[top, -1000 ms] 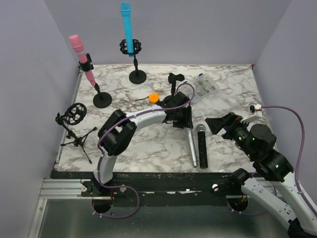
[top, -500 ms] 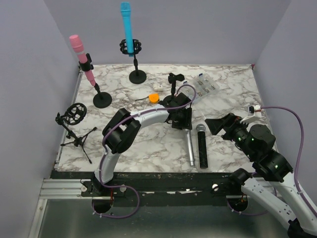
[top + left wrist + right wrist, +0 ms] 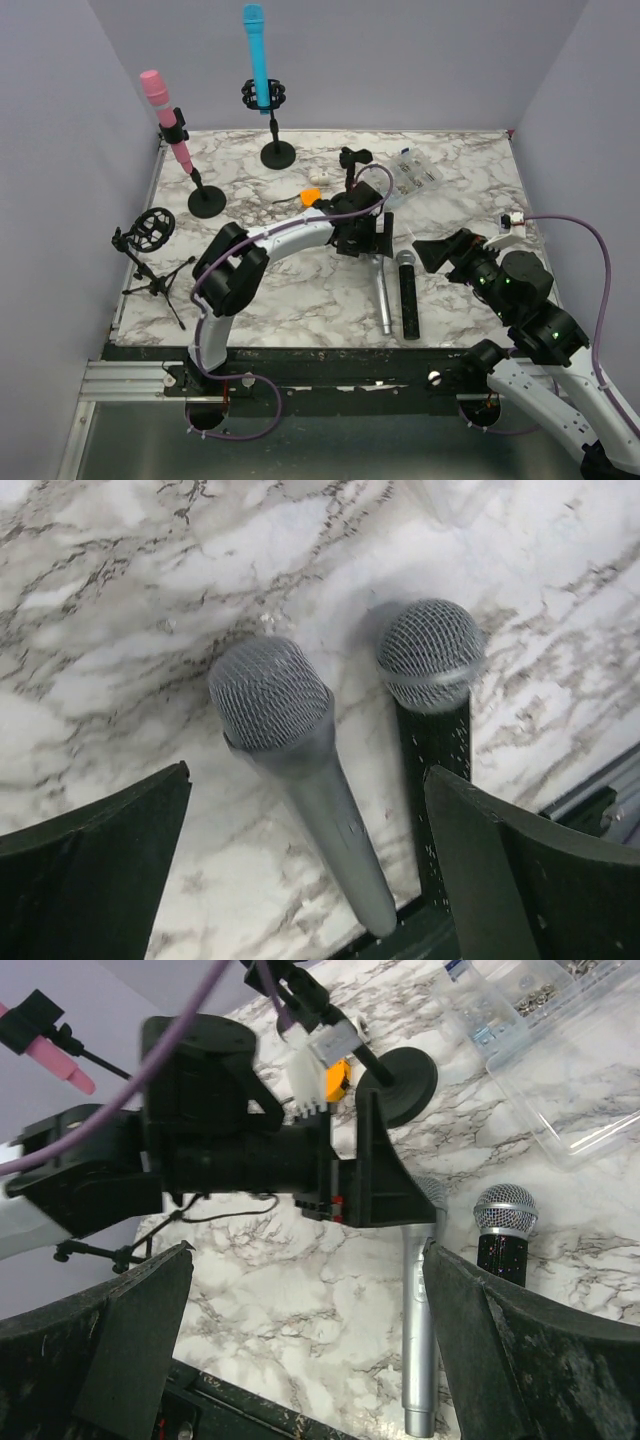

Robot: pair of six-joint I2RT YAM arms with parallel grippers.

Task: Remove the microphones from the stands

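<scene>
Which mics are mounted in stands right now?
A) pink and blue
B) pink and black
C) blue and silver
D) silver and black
A: the pink microphone and the blue microphone sit clipped upright on round-base stands, while the silver microphone and the black microphone lie flat on the table.

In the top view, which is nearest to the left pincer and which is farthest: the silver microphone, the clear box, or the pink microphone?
1. Silver microphone: lying just below the left pincer, toward the near edge.
2. Clear box: behind it, to the right.
3. Pink microphone: far left corner.
</scene>
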